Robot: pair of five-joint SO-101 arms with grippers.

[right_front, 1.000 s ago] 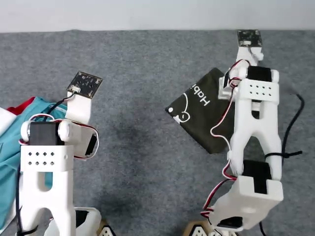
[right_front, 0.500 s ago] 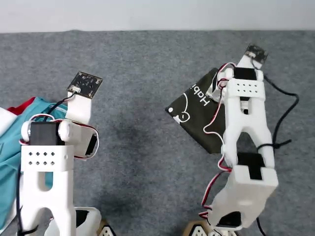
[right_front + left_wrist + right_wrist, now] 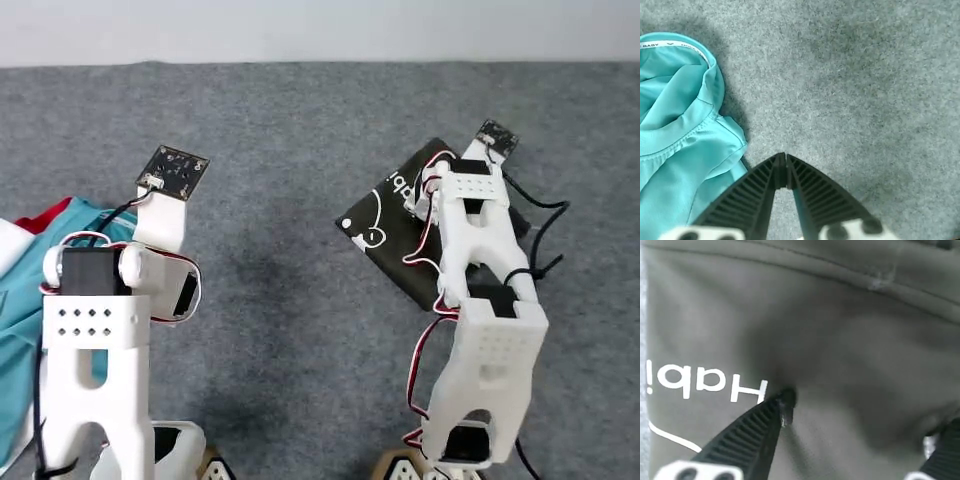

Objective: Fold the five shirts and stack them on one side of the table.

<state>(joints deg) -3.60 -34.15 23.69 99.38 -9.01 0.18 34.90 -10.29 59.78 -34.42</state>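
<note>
Remotely, I saw my left gripper with its fingers closed together, gripping nothing, over the grey table just beside the crumpled teal shirt on the left side. My right gripper was spread wide over the folded dark shirt on the right side. One fingertip pressed into the fabric, and nothing was pinched between the fingers.

Soft, even light covers the grey tabletop, with a faint shadow patch near its middle. A darker shadow hugs the teal shirt. The dark shirt looks dim, shaded centrally.
</note>
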